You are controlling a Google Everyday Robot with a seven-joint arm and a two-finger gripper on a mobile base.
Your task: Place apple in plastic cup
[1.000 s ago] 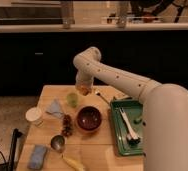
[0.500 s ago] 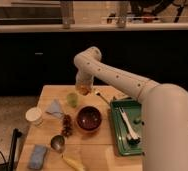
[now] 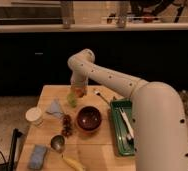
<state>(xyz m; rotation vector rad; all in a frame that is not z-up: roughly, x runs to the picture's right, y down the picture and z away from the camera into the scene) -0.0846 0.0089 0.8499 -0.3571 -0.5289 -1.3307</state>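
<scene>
The yellow-green plastic cup [image 3: 72, 100] stands on the wooden table [image 3: 102, 150] near its far left part. My gripper [image 3: 77, 89] hangs right above and slightly right of the cup, at the end of the white arm [image 3: 117, 82] that reaches in from the right. An orange-red apple [image 3: 78, 92] shows at the gripper's tip, just over the cup's rim.
A brown bowl [image 3: 89, 119] sits right of the cup. A dark grape-like bunch [image 3: 67, 125], a steel cup [image 3: 57, 143], a white tub [image 3: 34, 116], a blue cloth [image 3: 54, 107], a blue sponge [image 3: 37, 156] and a banana [image 3: 73, 163] lie around. A green tray [image 3: 121, 130] holds utensils at right.
</scene>
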